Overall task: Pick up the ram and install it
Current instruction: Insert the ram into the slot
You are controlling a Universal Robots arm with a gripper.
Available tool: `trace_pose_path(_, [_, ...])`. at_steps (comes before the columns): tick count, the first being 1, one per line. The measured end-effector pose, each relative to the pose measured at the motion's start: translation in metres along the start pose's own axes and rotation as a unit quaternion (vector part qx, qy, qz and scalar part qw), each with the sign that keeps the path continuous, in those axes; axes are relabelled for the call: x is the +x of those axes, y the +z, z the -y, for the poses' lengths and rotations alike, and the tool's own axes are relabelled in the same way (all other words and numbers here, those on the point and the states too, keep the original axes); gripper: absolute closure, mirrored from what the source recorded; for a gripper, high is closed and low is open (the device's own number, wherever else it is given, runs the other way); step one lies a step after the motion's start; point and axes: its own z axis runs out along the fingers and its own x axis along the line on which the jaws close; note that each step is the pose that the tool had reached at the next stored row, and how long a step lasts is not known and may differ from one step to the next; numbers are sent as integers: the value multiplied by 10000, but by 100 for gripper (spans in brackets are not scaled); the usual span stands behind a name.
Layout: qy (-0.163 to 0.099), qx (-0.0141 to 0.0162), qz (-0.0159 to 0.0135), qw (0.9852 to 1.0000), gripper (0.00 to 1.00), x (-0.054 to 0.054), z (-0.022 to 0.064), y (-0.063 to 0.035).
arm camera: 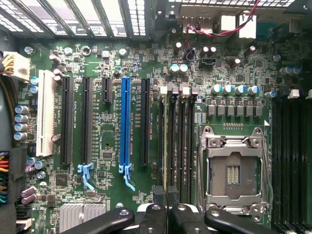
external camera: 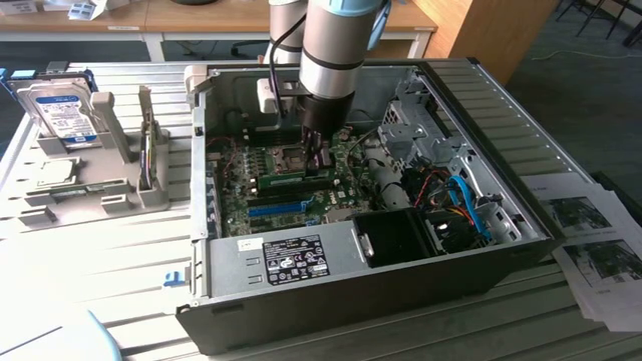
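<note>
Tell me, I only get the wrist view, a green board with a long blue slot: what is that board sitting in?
Observer: It sits inside an open computer case that rests on a slatted table.
Operator: Where is the memory stick?
Observer: The green ram lies along the slots, right under the gripper. I cannot tell whether it is gripped.
Operator: Is anything beside the case?
Observer: A hard drive stands in a grey holder at the exterior view's left.
</note>
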Motion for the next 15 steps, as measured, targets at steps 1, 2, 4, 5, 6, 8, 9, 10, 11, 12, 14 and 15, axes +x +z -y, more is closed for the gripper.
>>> trace_pose_path(1, [0, 0, 1, 10000, 89, 0, 0, 0])
trace_pose_path(2, [0, 0, 1, 10000, 89, 0, 0, 0])
trace_pose_path(4, [0, 0, 1, 10000, 89, 0, 0, 0])
trace_pose_path(5, [0, 0, 0, 10000, 89, 0, 0, -1])
trace_pose_path(6, [-1, -2, 0, 10000, 89, 0, 0, -1])
trace_pose_path(8, [0, -8, -1, 10000, 89, 0, 2, -2])
trace_pose_path(9, [0, -13, -1, 10000, 89, 0, 3, -2])
trace_pose_path(10, [0, -18, -1, 10000, 89, 0, 4, -2])
trace_pose_path(11, [0, -23, -1, 10000, 89, 0, 6, -2])
trace_pose_path(12, [1, -28, -1, 10000, 89, 0, 8, -2])
trace_pose_path(14, [1, -44, -1, 10000, 89, 0, 13, -2])
trace_pose_path(15, [1, -51, -1, 10000, 89, 0, 16, -2])
